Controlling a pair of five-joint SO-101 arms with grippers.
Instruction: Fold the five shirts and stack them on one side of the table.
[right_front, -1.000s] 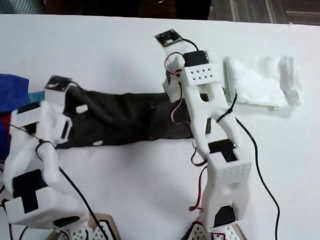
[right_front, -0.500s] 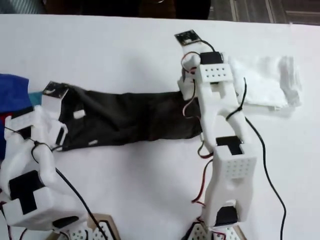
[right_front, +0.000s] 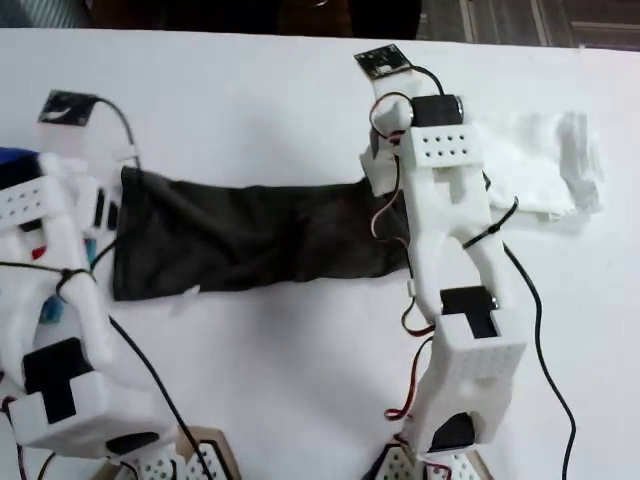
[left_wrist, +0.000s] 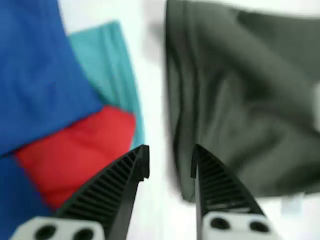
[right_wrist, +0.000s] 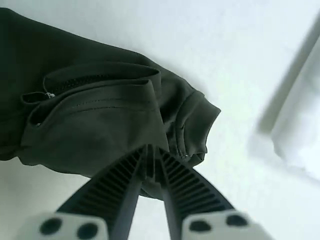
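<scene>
While the long dark grey shirt (right_front: 250, 235) lies as a narrow band across the middle of the white surface (right_front: 250, 90), the step in hand looks to be folding that band end over end.

The right tool (right_wrist: 151, 150) has its jaws closed together on the band's right-hand end, apparently pinching a fold of cloth. That end is just beside the folded white shirt (right_front: 530, 170) at the upper right of the high view. The left tool (left_wrist: 169, 162) is parted a moderate way and holds nothing. It hangs over the bare strip between the band's left end and a heap of blue cloth (left_wrist: 30, 65), red cloth (left_wrist: 75, 155) and teal cloth (left_wrist: 110, 65).

To fold well, the left tool should come down squarely on the band's near corner and catch every layer at once. It should lift only enough to clear the cloth beneath, keep the long edges matched, and stay clear of the coloured heap. The right end wants pinning meanwhile, so the band does not slide.
</scene>
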